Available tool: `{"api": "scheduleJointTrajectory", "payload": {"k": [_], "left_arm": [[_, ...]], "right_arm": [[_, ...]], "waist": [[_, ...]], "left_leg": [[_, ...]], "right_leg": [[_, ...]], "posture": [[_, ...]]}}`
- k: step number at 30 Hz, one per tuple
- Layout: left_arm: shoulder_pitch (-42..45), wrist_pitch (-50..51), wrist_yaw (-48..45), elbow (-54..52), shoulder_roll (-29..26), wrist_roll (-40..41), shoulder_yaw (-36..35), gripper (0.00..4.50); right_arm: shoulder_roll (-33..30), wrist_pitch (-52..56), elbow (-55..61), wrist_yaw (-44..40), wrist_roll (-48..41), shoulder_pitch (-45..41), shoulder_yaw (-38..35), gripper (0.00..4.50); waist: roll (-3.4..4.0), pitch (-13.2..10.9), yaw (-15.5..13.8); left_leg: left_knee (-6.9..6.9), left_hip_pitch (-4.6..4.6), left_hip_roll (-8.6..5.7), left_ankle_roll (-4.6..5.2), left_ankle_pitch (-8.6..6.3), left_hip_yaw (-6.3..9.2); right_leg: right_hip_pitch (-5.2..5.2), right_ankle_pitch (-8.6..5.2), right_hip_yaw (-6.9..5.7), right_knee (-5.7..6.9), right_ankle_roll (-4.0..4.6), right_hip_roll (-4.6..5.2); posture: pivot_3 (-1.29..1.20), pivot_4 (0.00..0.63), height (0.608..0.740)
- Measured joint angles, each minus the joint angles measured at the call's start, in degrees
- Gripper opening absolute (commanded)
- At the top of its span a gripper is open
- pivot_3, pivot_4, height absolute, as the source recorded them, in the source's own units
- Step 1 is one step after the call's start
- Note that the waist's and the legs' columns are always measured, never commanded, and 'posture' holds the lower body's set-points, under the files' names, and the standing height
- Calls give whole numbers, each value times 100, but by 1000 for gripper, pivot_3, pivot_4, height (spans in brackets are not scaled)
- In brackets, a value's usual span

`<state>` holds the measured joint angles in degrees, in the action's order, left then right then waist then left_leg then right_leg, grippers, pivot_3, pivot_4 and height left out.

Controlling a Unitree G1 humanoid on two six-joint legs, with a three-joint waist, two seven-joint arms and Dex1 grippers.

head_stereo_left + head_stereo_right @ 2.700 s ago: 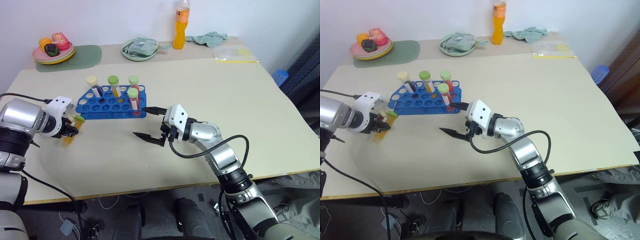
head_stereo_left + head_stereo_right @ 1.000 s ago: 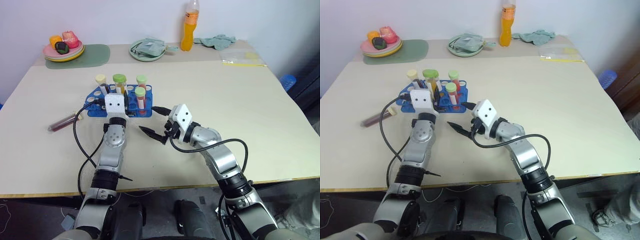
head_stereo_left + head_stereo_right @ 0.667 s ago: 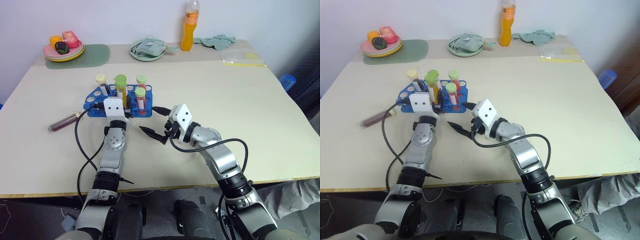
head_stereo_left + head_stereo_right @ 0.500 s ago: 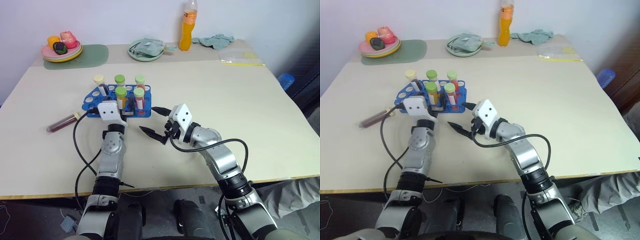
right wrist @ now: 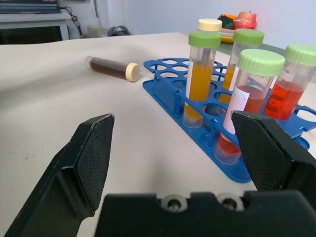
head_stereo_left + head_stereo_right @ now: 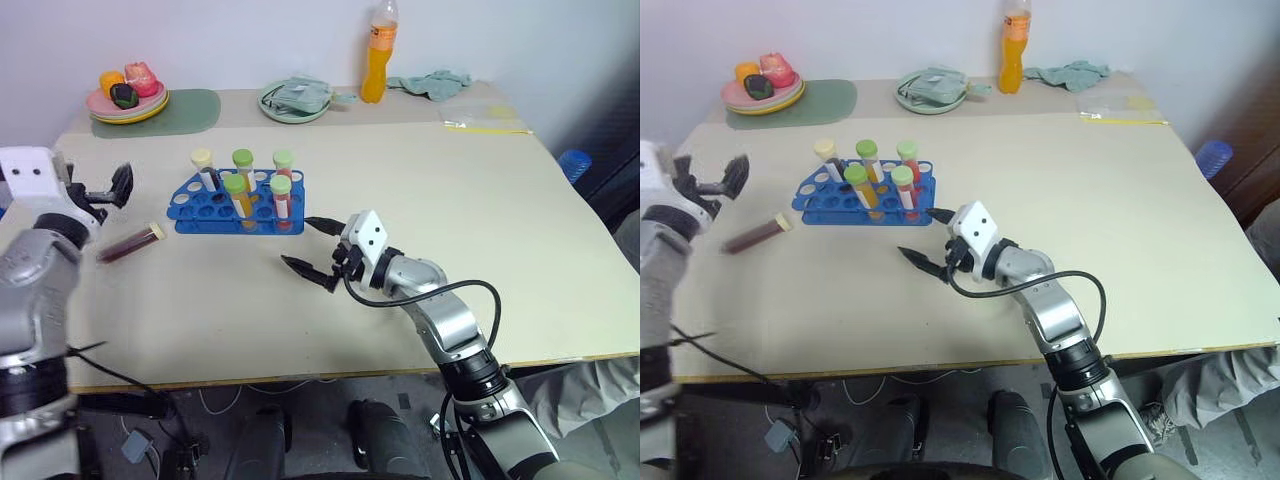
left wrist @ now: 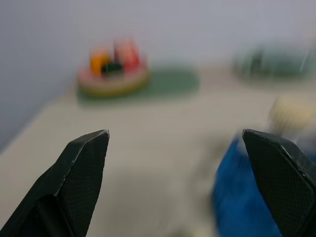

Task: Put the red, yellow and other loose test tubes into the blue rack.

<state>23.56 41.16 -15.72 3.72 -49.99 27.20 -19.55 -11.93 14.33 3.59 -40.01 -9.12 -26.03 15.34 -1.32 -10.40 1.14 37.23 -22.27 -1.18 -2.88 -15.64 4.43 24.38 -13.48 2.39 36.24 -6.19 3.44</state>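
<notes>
On the blue rack (image 5: pixel 183 105), white unreadable labels wrap standing tubes (image 5: pixel 247 101).

Blue rack (image 5: pixel 197 106) glossy plastic; tubes (image 5: pixel 197 79) clear plastic; table (image 6: pixel 420 190) matt, smooth.

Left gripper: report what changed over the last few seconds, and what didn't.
The left gripper set its yellow-orange tube upright in the blue rack, let go and swung away to the left, open. The right gripper stayed put, open; the dark tube lies loose on the table.

Bright blue rack (image 6: pixel 235 210) holds green-capped (image 6: pixel 235 184) and cream-capped (image 6: pixel 202 157) tubes. A dark red-brown tube (image 6: pixel 130 243) lies on the beige desk (image 6: pixel 420 170)
</notes>
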Motion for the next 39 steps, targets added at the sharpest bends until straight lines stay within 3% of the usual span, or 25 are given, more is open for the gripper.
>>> {"api": "scheduleJointTrajectory", "payload": {"k": [4, 6, 11, 16, 23, 24, 30, 32, 34, 36, 38, 39], "left_arm": [[1216, 672, -1827, 1533, -1029, -521, 1523, 4445], [2025, 670, -2770, 2322, -1149, -1052, 2447, 4445], [3373, -114, -4598, 4256, -872, -2447, 4126, 4445], [3846, -1071, -5149, 5762, -393, -3486, 4768, 4445], [4173, -1771, -5290, 6517, -236, -4175, 4791, 1161], [4172, -1825, -5313, 6533, -254, -4189, 4765, 839], [3923, -1939, -4874, 6314, -852, -3958, 3894, 839], [3576, -1996, -4292, 5926, -970, -3525, 3076, 839], [2683, -2044, -3398, 4821, -875, -2740, 1650, 839], [1587, -2142, -2574, 3206, -282, -2238, 388, 839], [333, -2491, -1475, 789, 1146, -1795, -633, 839], [-58, -2591, -969, -17, 1846, -1720, -673, 839]], "right_arm": [[34, -59, -119, -46, 2, -76, 14, 4200], [64, -84, -149, -61, 5, -105, 30, 4200], [87, -109, -139, -2, 36, -92, 47, 4200], [65, -89, -42, 154, 80, 65, 9, 4200], [15, -15, 128, 313, 109, 162, -6, 4200], [7, -4, 128, 318, 109, 163, -5, 4200], [-72, 27, 255, 313, 105, 256, -10, 4200], [-100, 40, 280, 299, 100, 272, -16, 4200], [-99, 47, 290, 266, 89, 274, -5, 4200], [-90, 46, 270, 232, 69, 261, 4, 4200], [-69, 42, 221, 169, 49, 215, 5, 4200], [-55, 41, 167, 137, 47, 163, 7, 4200]], "waist": [[1, -2, 4], [3, -4, -5], [4, -4, 44], [-3, -8, 144], [-3, -8, 146], [-4, -8, 142], [-11, -13, 172], [-10, -13, 146], [-12, -12, 121], [-7, -10, 89], [-10, -3, 6], [-17, -3, -23]], "left_leg": [[-7, -2, 1, -1, 0, -2], [-6, -3, 1, -2, 1, -6], [-8, -6, 5, -2, 2, -11], [-8, -13, 7, -1, 1, -8], [-7, -13, 8, 0, 1, -9], [-7, -14, 8, 0, 1, -9], [-8, -15, 9, 3, -1, -7], [-3, -15, 9, 3, -1, -5], [0, -19, 13, 3, -1, 15], [2, -21, 15, 5, -3, 19], [8, -21, 6, 17, -11, 6], [14, -25, 5, 18, -12, 3]], "right_leg": [[1, -1, 0, -3, 0, -4], [3, -1, 0, -3, 1, -6], [8, -3, 5, -4, 1, -9], [18, -3, 5, -3, 1, -9], [19, -3, 8, -1, 1, -7], [19, -3, 7, -1, 1, -7], [25, -3, 9, 1, 0, -5], [26, -3, 8, 6, 0, 3], [26, -3, 7, 7, -1, 16], [24, -1, 7, 14, -3, 39], [20, 1, 7, -2, -6, 68], [22, 5, 8, -2, -11, 68]], "posture": [[0, 150, 740], [0, 150, 740], [0, 150, 740], [0, 150, 740], [0, 150, 740], [0, 150, 740], [0, 150, 740], [0, 150, 740], [0, 150, 740], [0, 150, 740], [0, 150, 740], [0, 150, 740]]}}
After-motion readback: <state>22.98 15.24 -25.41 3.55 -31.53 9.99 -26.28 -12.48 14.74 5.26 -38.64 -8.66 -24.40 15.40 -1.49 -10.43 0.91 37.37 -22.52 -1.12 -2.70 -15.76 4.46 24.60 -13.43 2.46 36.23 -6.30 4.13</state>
